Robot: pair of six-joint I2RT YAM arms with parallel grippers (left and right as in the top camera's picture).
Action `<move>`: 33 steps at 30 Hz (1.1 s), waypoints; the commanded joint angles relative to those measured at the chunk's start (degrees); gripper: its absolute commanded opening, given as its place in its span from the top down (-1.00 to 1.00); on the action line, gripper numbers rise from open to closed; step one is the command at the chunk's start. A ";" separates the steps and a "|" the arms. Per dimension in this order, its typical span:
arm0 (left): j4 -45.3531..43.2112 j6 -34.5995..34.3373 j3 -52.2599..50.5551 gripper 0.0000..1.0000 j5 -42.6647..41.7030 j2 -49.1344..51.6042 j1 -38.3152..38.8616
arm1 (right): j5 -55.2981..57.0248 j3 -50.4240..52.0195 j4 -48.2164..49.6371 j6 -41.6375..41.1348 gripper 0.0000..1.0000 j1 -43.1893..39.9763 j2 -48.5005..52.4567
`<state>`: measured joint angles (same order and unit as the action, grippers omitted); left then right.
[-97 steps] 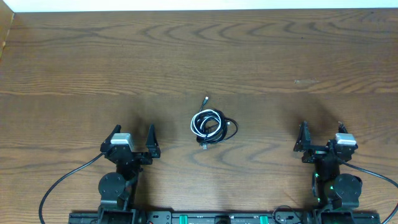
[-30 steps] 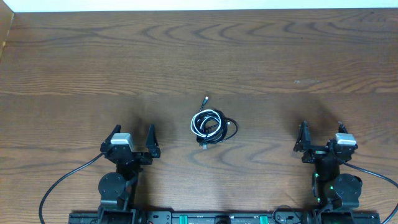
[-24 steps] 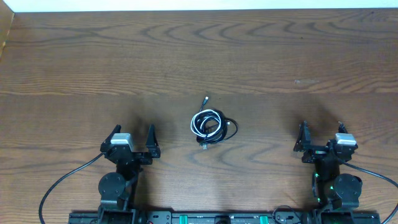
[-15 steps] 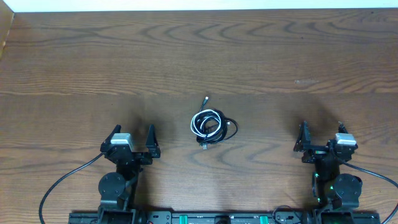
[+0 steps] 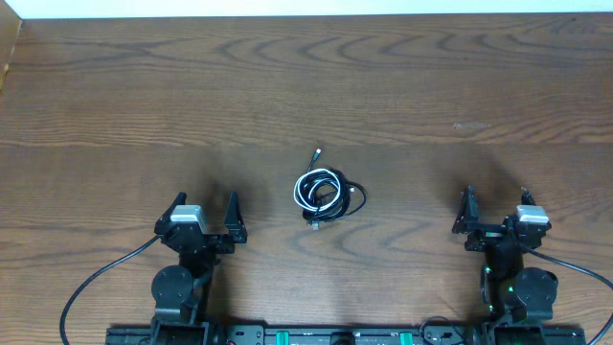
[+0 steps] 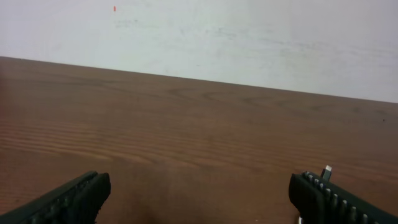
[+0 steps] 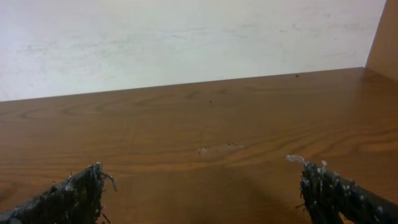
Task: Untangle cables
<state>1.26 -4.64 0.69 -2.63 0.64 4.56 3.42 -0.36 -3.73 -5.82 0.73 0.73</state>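
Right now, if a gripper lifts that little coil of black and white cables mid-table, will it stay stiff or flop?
Probably floppy: the cables are thin cords wound in small loops, so they should sag. Likely light, and with black and white strands interlaced, both would probably rise together. The loose plug end may drag.

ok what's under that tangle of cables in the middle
Only the wooden table shows around and through the loops of the cables. The white cable and black cable are wound together; which strand lies underneath at each crossing is too small to tell.
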 commanded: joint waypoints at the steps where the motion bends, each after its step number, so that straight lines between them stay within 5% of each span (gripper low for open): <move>1: 2.75 0.11 -0.44 -0.96 2.27 0.07 0.11 | 0.07 0.04 -0.26 0.33 -0.99 0.44 0.15; 20: 2.75 -0.24 0.20 -0.96 1.79 0.07 0.11 | 0.07 0.04 -0.26 0.33 -0.99 0.44 0.15; 33: 9.99 -3.61 11.45 -0.96 -1.66 0.20 0.11 | 0.07 0.04 -0.26 0.35 -0.99 0.44 0.15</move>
<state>9.37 -7.16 6.72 -3.38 0.67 4.56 3.40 -0.36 -3.75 -5.82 0.73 0.73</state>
